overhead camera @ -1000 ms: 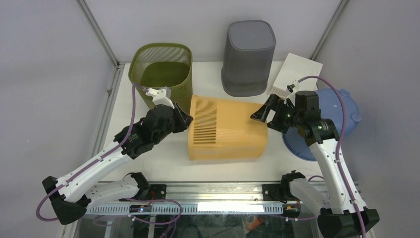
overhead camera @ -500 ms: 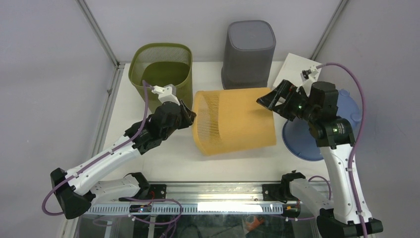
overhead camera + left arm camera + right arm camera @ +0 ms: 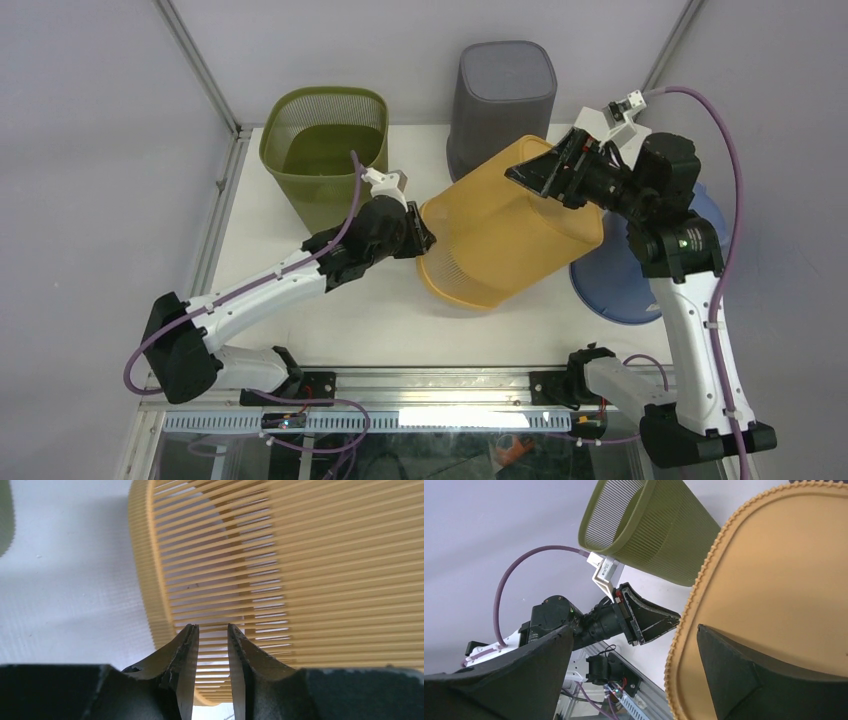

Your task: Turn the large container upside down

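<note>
The large container (image 3: pixel 510 235), a yellow slatted basket, stands tilted. Its rim rests on the table at the lower left and its flat base is raised toward the upper right. My left gripper (image 3: pixel 425 240) sits against its left side near the rim. In the left wrist view the jaws (image 3: pixel 212 630) stand a narrow gap apart, with the slats (image 3: pixel 300 555) showing beyond them and nothing pinched. My right gripper (image 3: pixel 530 170) is wide open at the raised base. In the right wrist view (image 3: pixel 634 629) one finger lies over the flat base (image 3: pixel 784 580) and the other hangs in the air.
A green mesh basket (image 3: pixel 325 150) stands upright at the back left, close behind the left arm. A grey bin (image 3: pixel 503 115) stands upside down at the back centre. A blue lid (image 3: pixel 610 290) lies at the right under the right arm. A white box (image 3: pixel 600 125) is partly hidden.
The yellow container has swung from lying on its side to tilted, base up. My right gripper rose and moved back with the base. My left gripper followed to the right and its jaws parted slightly.
</note>
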You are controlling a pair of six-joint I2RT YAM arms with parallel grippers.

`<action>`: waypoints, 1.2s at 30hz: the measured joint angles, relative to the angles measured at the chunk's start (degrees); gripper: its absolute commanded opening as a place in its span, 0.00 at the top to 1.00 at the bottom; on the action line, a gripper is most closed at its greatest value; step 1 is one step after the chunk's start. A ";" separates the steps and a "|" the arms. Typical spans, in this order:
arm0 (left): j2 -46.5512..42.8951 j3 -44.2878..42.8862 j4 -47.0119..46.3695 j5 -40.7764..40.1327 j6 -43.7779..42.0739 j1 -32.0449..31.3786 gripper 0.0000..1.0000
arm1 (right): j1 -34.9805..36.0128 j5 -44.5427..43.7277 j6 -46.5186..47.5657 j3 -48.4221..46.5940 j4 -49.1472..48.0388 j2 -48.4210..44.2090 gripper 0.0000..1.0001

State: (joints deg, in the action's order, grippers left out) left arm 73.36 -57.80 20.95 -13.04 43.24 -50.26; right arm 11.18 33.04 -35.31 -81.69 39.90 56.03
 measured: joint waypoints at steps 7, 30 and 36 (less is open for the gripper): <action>4.46 -2.51 -4.57 2.69 -0.83 -0.02 0.66 | 0.07 2.67 -3.69 4.28 -4.20 1.40 0.01; 2.45 -33.00 7.85 -0.85 -16.85 -0.02 0.01 | 9.79 -1.60 5.92 -10.38 2.29 8.96 0.01; 2.16 -46.05 17.57 -12.37 -21.53 1.70 0.01 | 14.62 -5.90 6.34 -7.65 4.17 13.00 0.01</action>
State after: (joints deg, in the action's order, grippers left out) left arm 75.53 -103.85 38.52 -25.41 21.71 -48.56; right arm 25.80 27.14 -28.97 -89.34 44.07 69.04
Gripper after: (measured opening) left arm 0.986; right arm 0.991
